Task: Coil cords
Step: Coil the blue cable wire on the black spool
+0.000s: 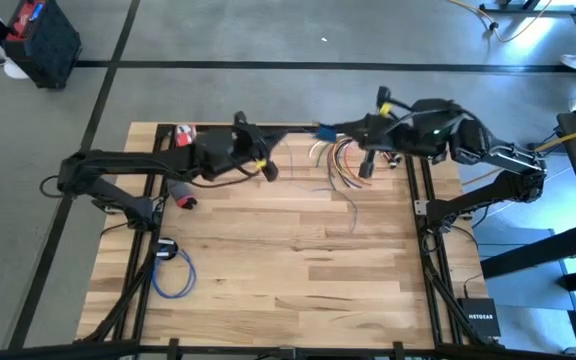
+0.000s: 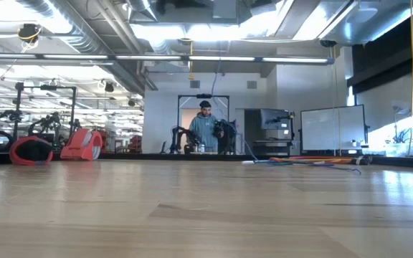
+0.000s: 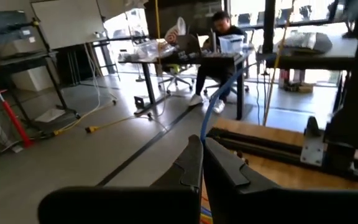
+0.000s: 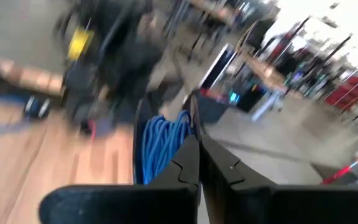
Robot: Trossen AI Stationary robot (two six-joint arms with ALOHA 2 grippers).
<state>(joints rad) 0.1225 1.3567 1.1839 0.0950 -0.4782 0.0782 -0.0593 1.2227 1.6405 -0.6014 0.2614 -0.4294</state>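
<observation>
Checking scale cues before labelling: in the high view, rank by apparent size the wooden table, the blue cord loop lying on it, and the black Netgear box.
1. Wooden table, by far the largest.
2–3. Blue cord loop and Netgear box look about alike, so they are left unranked.

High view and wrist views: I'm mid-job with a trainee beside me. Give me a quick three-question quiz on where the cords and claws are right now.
1. True or false: a blue cord loop lies on the left side of the table, clear of both claws.
2. Which colour is the wound cord at the right claw? A red, B blue, C white.
3. Fill in: the left claw, with a blue strand rising from its tip, is ____ (open or shut).
Key: 1 true; 2 B; 3 shut.
</observation>
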